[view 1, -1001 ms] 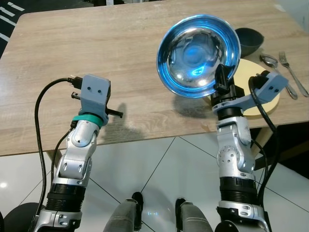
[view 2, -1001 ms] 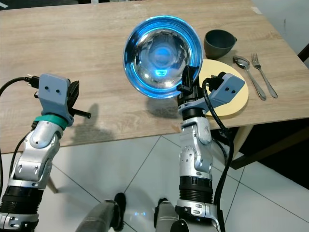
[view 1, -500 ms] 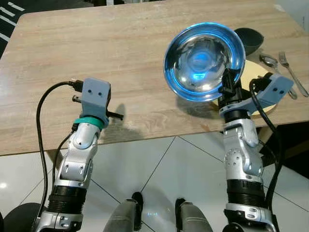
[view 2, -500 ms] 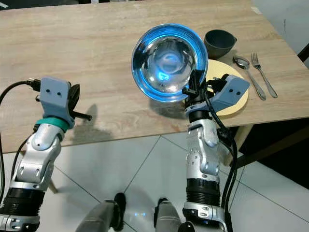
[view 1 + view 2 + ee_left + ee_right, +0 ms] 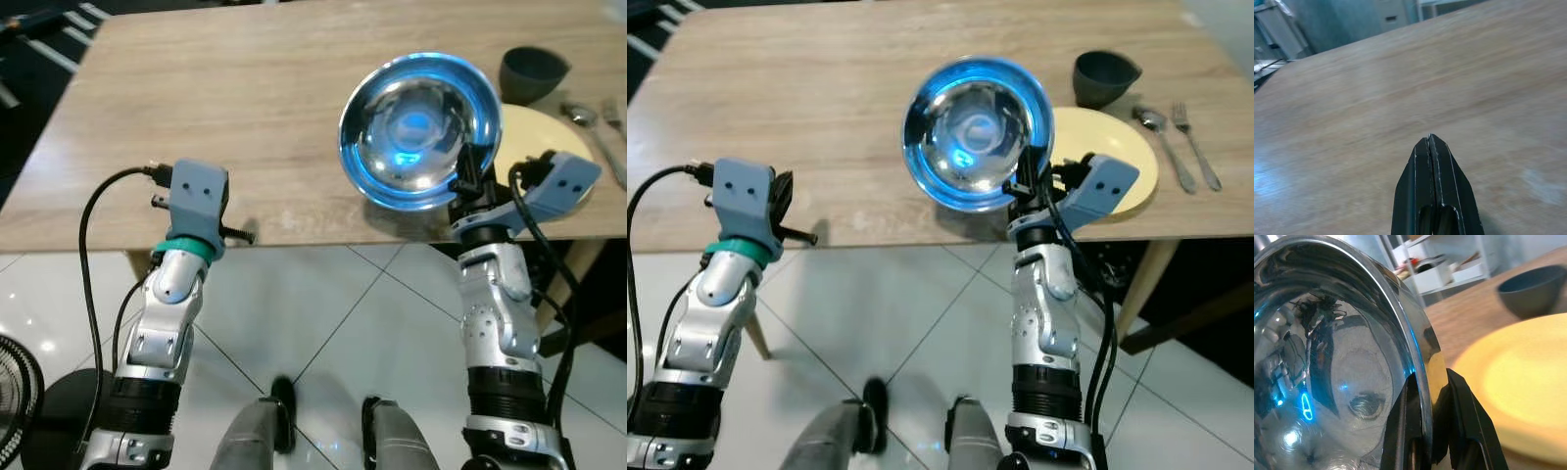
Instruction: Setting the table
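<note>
A shiny steel bowl [image 5: 419, 127] with a blue glint is held tilted above the front edge of the wooden table [image 5: 245, 108]. My right gripper [image 5: 471, 174] is shut on its rim [image 5: 1422, 396], one finger inside and one outside. Beside it to the right lies a yellow plate [image 5: 1117, 157], with a dark grey bowl [image 5: 1105, 76] behind it and a spoon [image 5: 1168, 142] and fork [image 5: 1195, 142] further right. My left gripper [image 5: 1432, 161] is shut with nothing in it, hovering over the table's front left edge.
White tiled floor [image 5: 323, 323] lies below the table's front edge, where my legs stand. A table leg [image 5: 1141, 284] shows under the right corner. A dark round object [image 5: 15, 392] sits on the floor at the far left.
The camera has drawn back, so more floor shows and the table sits higher in view. The right gripper still holds the steel bowl, now nearer the table's front edge. The left arm keeps its pose.
</note>
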{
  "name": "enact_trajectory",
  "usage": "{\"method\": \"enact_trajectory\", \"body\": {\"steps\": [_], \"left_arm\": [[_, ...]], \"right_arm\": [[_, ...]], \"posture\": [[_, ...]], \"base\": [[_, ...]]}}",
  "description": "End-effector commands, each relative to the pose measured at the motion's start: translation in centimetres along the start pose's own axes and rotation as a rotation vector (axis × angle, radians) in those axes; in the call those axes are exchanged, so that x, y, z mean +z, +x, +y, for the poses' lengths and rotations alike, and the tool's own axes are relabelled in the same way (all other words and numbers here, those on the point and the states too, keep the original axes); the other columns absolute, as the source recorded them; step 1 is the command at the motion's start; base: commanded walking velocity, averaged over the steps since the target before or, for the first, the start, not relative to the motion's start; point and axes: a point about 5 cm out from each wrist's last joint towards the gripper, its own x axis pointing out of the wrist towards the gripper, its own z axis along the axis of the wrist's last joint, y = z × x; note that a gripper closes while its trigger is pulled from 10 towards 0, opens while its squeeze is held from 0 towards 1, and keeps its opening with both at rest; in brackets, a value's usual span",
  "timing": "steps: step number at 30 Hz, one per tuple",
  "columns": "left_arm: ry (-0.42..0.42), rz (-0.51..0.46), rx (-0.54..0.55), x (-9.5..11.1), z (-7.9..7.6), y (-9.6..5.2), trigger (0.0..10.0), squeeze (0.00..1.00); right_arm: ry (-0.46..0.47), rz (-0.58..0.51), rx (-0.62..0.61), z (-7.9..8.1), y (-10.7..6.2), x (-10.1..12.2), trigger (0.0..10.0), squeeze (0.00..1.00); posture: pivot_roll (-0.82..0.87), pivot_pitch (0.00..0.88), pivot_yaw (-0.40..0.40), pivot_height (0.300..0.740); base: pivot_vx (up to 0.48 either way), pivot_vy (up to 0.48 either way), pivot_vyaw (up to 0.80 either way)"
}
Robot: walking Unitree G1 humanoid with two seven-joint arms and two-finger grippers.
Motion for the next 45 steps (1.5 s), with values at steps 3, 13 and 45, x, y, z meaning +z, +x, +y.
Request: {"method": "enact_trajectory", "body": {"steps": [3, 13, 45], "left_arm": [[0.003, 0.042, 0.008, -0.96, 0.28, -0.34, 10.0, 0.0], [0.002, 0.04, 0.008, -0.96, 0.21, -0.24, 10.0, 0.0], [-0.006, 0.03, -0.002, -0.91, -0.14, 0.05, 10.0, 0.0]], "right_arm": [[-0.001, -0.013, -0.001, 0.1, -0.14, 0.2, 10.0, 0.0], [-0.013, -0.007, -0.003, -0.06, -0.18, 0.13, 10.0, 0.0], [-0.029, -0.001, -0.004, -0.31, -0.14, 0.13, 10.0, 0.0]], "posture": [[-0.05, 0.146, 0.1, 0.74], [-0.05, 0.148, 0.096, 0.74], [-0.06, 0.133, 0.09, 0.74]], "base": [[-0.271, 0.0, 0.0], [-0.267, 0.0, 0.0], [-0.245, 0.0, 0.0]]}}
